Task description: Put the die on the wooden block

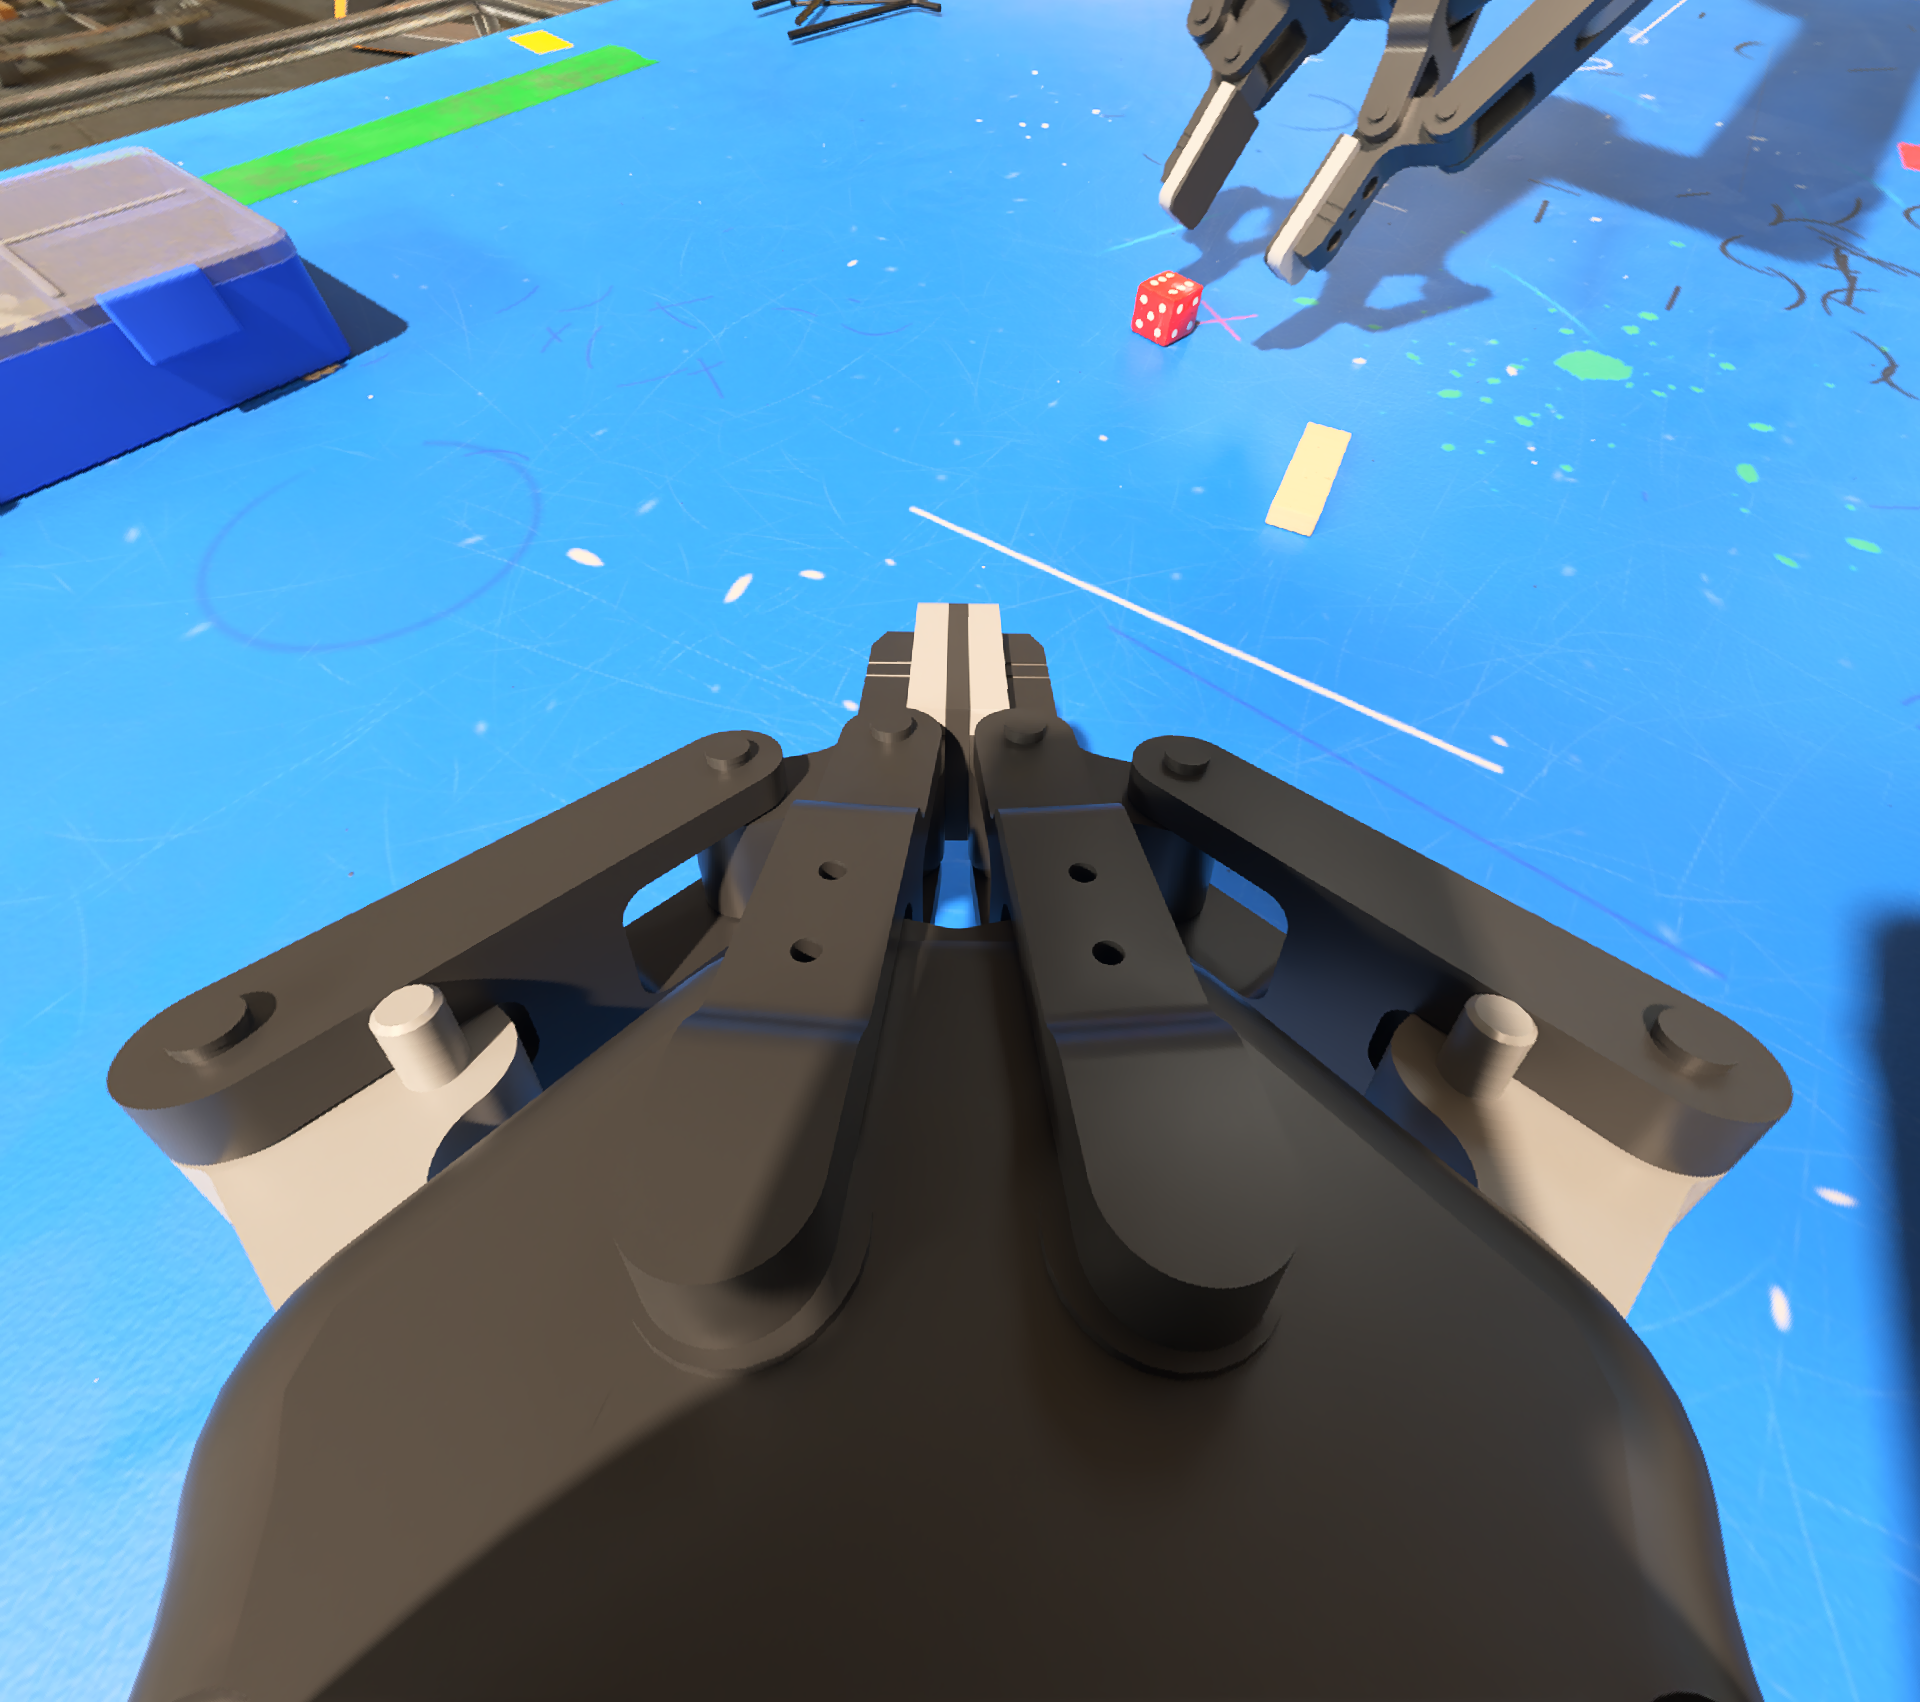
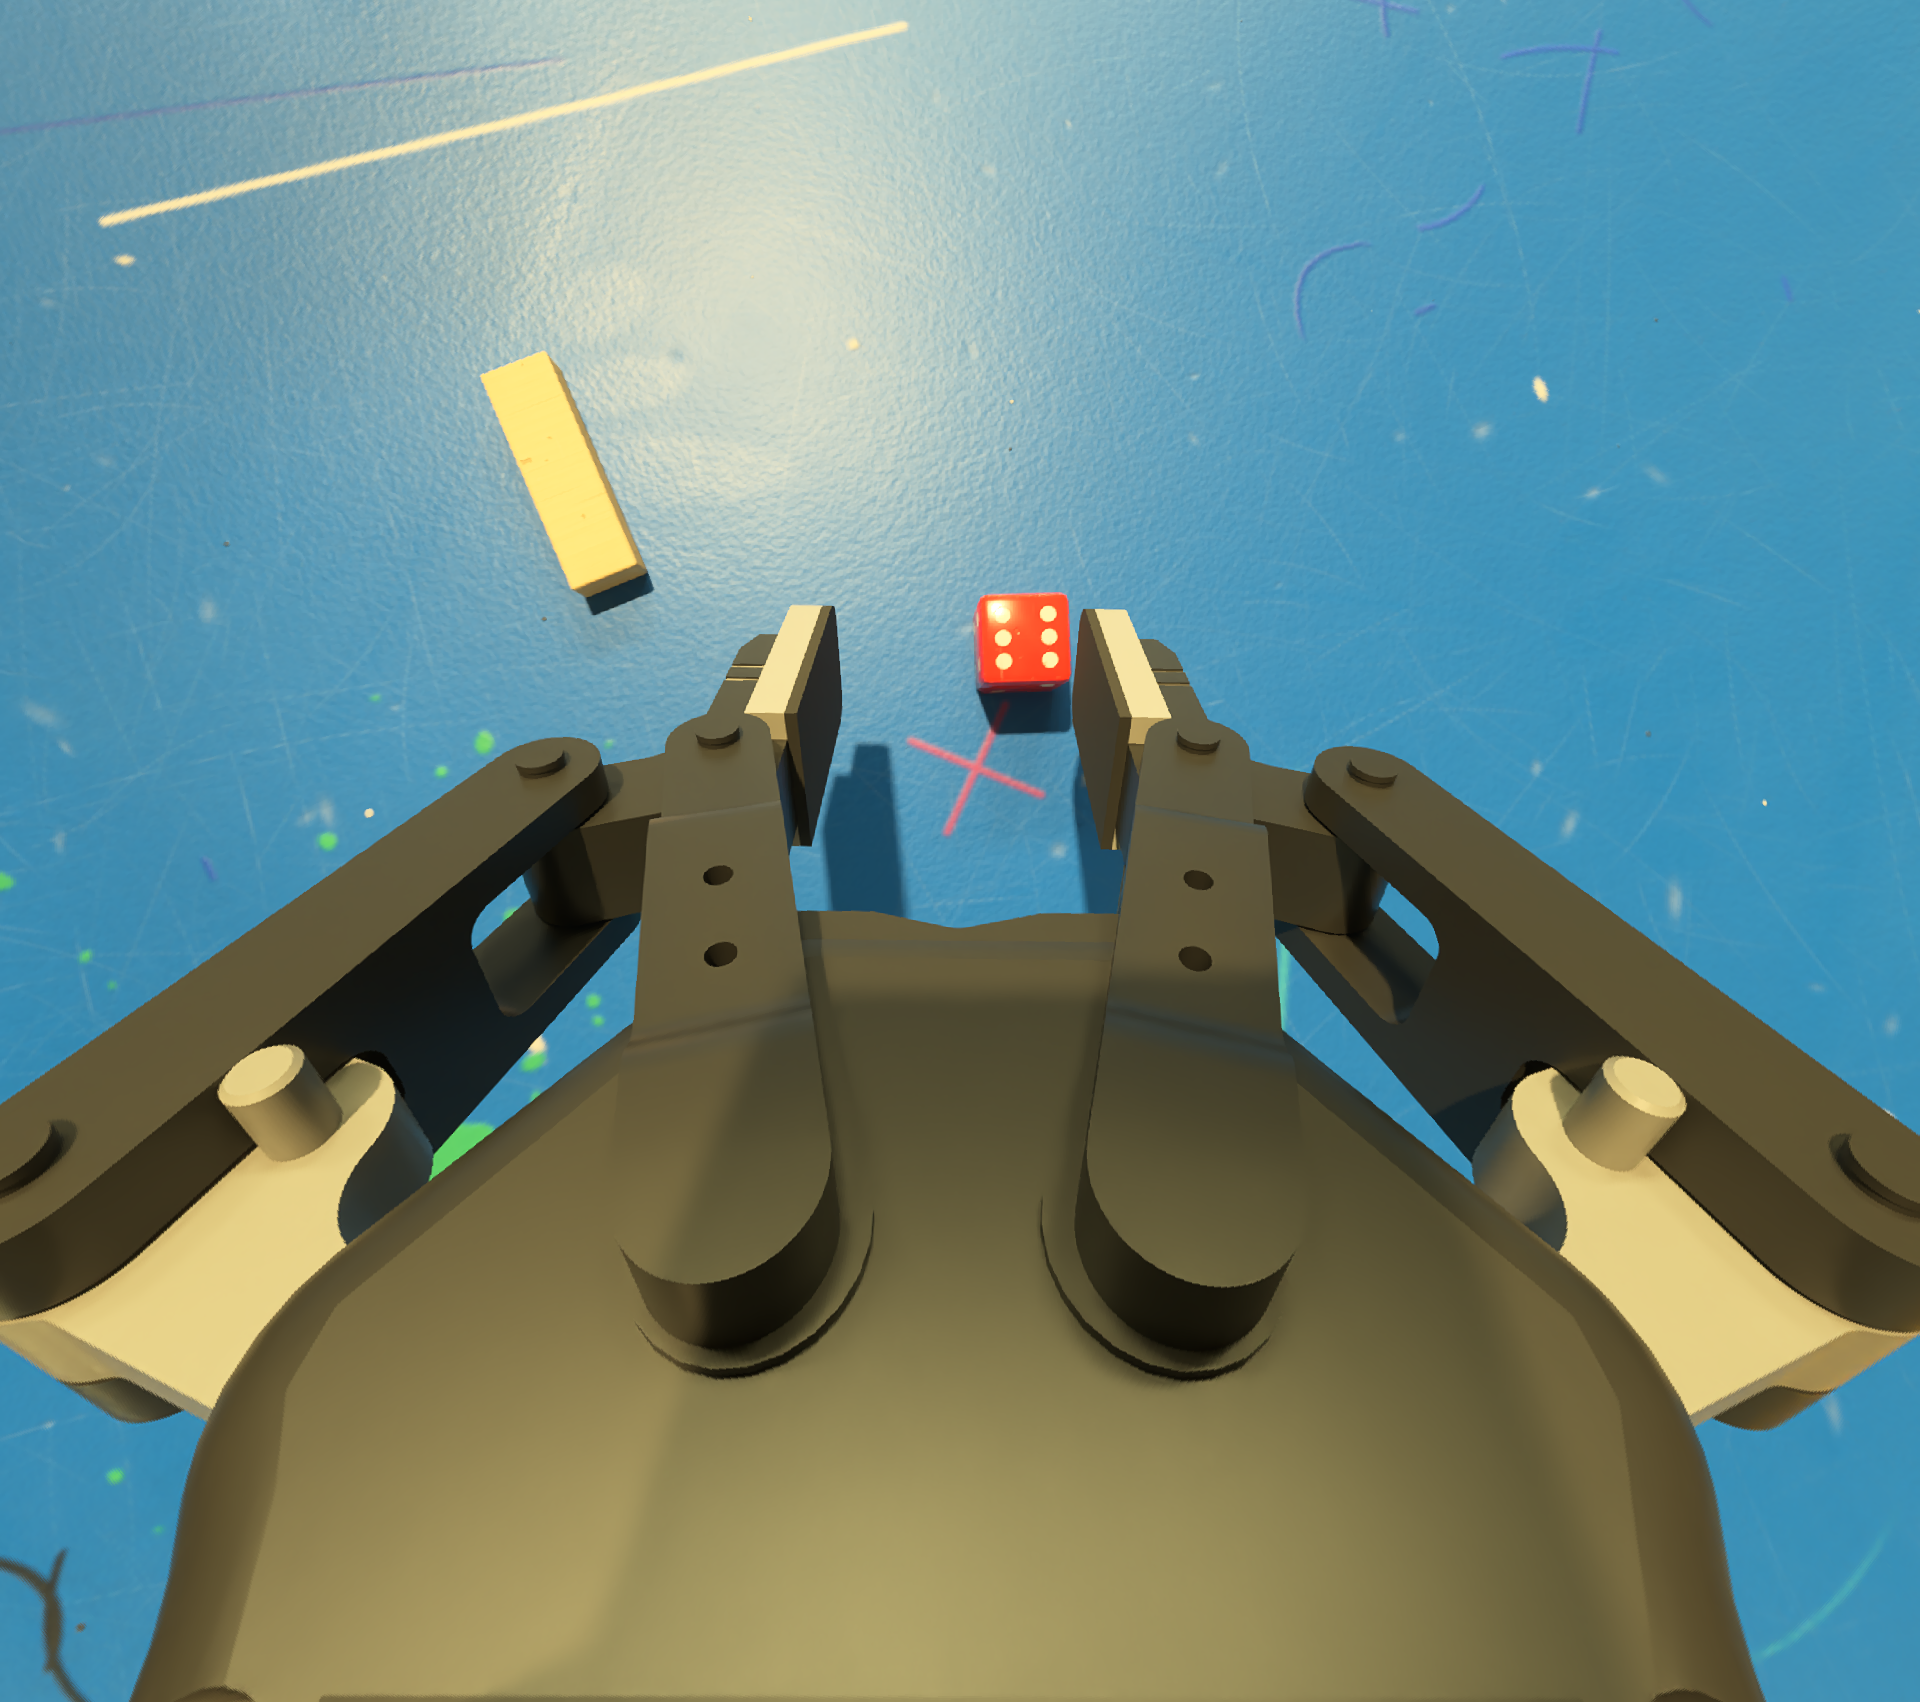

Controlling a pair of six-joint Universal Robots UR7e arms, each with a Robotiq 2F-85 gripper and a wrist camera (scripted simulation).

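The right gripper (image 2: 956,665), a dark two-finger tool with pale pads, is seen spread wide above the scuffed blue table (image 2: 1351,509), and nothing is held. The small red die with white pips (image 2: 1023,639) lies on the table just ahead of the fingertips, offset toward the right finger (image 2: 1117,686), untouched. Farther off to the left, the flat pale wooden block (image 2: 561,470) lies well apart, its long axis running near to far. The left gripper (image 1: 958,650), pressed together and empty, is judged the more distant from the die.

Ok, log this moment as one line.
phase: approach | right gripper: open, above die, not gripping | left gripper: shut, idle | die: on table | block: flat, apart from die, bare
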